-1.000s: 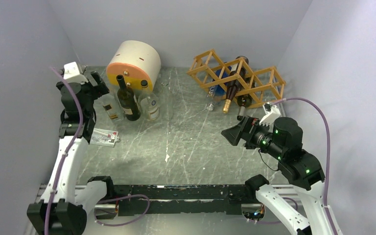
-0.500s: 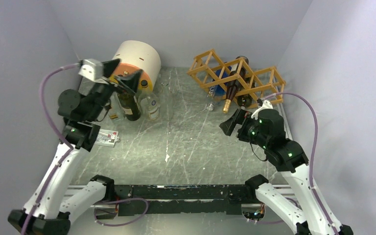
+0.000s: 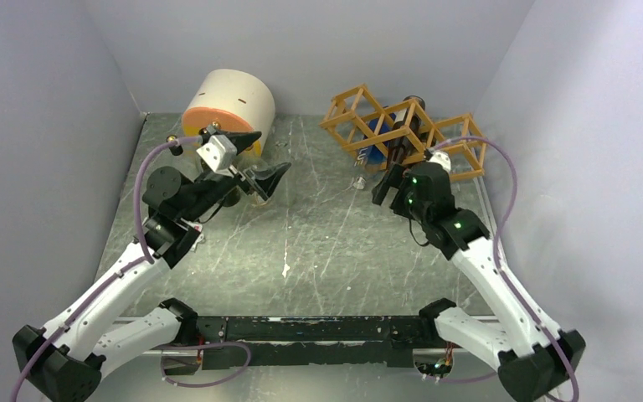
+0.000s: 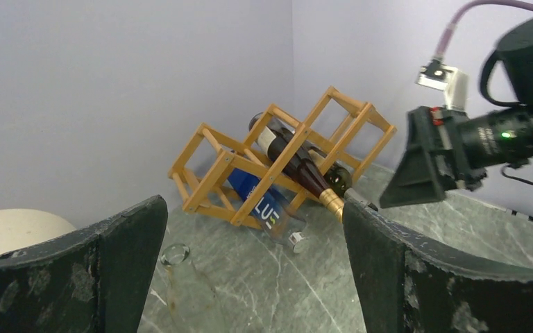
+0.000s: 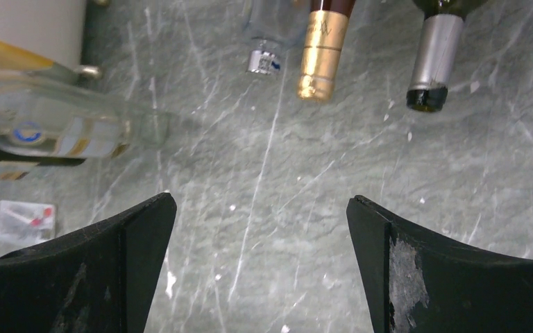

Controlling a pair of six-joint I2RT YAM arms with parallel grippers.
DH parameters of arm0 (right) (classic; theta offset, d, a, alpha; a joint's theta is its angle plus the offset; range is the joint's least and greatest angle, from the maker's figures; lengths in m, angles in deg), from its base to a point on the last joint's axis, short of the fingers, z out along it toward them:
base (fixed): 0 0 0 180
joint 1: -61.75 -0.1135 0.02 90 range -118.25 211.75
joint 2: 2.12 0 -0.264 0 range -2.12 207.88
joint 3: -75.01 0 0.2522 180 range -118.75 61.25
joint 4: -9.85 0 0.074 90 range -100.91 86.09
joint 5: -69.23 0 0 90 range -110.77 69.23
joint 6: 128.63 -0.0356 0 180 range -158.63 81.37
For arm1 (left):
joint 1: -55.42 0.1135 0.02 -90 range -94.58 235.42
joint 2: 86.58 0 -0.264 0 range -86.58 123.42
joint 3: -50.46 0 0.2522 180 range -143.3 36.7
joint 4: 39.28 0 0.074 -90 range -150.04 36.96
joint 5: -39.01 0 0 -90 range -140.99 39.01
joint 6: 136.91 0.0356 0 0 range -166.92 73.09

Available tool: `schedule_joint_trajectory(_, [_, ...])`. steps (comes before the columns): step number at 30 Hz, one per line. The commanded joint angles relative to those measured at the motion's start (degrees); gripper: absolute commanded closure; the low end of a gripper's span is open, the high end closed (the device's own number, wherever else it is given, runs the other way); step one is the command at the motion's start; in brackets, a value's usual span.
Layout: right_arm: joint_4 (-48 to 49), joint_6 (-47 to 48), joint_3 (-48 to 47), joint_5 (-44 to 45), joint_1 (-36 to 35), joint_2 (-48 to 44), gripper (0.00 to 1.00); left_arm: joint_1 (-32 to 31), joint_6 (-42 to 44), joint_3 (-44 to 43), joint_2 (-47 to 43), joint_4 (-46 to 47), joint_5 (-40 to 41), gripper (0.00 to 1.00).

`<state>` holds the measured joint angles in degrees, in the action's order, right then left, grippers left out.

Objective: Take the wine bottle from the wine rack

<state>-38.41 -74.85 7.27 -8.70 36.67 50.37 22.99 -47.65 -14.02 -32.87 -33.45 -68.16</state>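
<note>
The job is only at its start; the wine bottle (image 4: 293,166) lies in the wine rack (image 4: 212,177) at the back right of the table (image 3: 318,243), and nothing holds it yet. Three bottles rest in the rack; I think the dark one with the gold neck (image 5: 317,52) is the one to take, since it sits nearest the middle of the right wrist view; a clear bottle with a blue label (image 4: 260,208) and a green bottle with a silver neck (image 5: 432,59) lie beside it.

The right gripper (image 3: 393,182) is just in front of the necks; its jaws are wide and hold nothing. The left gripper (image 3: 261,157) is well apart from the rack, facing it; its jaws are wide and hold nothing too.

What is left, I think: grab the bottle, slide it out, set it down.

The bottle lies tilted; its long line runs from back to front; its bottom points up toward the back wall, and its neck points out of the rack, down toward the table and the arms.
</note>
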Motion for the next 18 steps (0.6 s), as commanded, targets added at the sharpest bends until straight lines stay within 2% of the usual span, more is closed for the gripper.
schedule_joint_trajectory(1, [7.0,4.8,-0.2,4.7,1.4,7.1,0.00,-0.7,1.7,3.7,-2.5,6.5,0.6,0.01])
schedule_joint_trajectory(5, [9.4,7.6,-2.6,0.5,6.8,13.7,0.00,-0.8,0.5,4.5,-2.2,7.4,0.2,0.01])
schedule_joint_trajectory(10, [16.9,6.2,-2.2,-15.6,17.6,19.5,0.00,-0.8,-3.8,2.5,0.5,4.6,-3.0,0.00])
schedule_joint_trajectory(14, [21.5,4.6,-3.1,-19.0,18.2,24.6,0.00,-0.8,-4.1,2.2,0.2,3.7,-1.1,0.00])
schedule_joint_trajectory(18, [24.7,2.9,-2.9,-18.4,18.2,27.9,0.01,-0.8,-2.5,3.9,-1.7,4.8,2.1,0.00])
